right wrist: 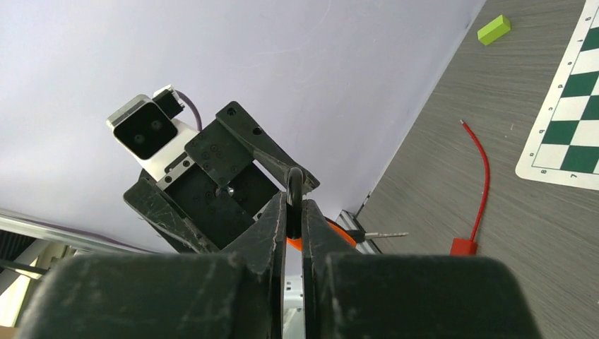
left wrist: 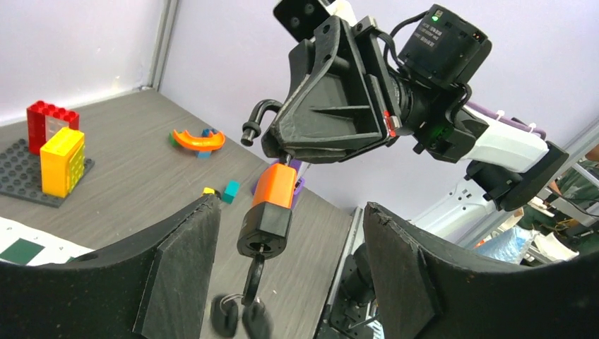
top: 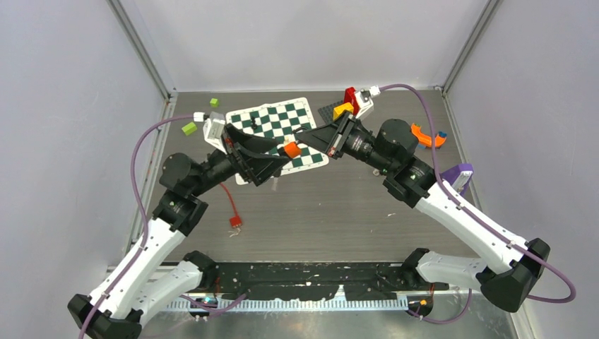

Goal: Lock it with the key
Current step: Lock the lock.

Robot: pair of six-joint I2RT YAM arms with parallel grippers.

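An orange padlock with a black base [left wrist: 272, 191] hangs in the air over the chessboard edge [top: 292, 149]. My right gripper [right wrist: 294, 212] is shut on its dark shackle [right wrist: 294, 187], which sticks out as a hook in the left wrist view [left wrist: 258, 116]. A key [left wrist: 253, 279] sits in the keyhole at the lock's base, with two spare keys [left wrist: 240, 318] dangling blurred from its ring. My left gripper [left wrist: 289, 233] is open, its pads [left wrist: 187, 247] on either side of the lock's base and key, not touching them.
A green-and-white chessboard mat [top: 279, 120] lies under the grippers. A red cable [top: 229, 205] lies at front left. Red and yellow bricks on a grey plate [top: 346, 104], an orange curved piece [top: 427, 138], a purple object [top: 459, 173] and green blocks [top: 189, 128] lie around.
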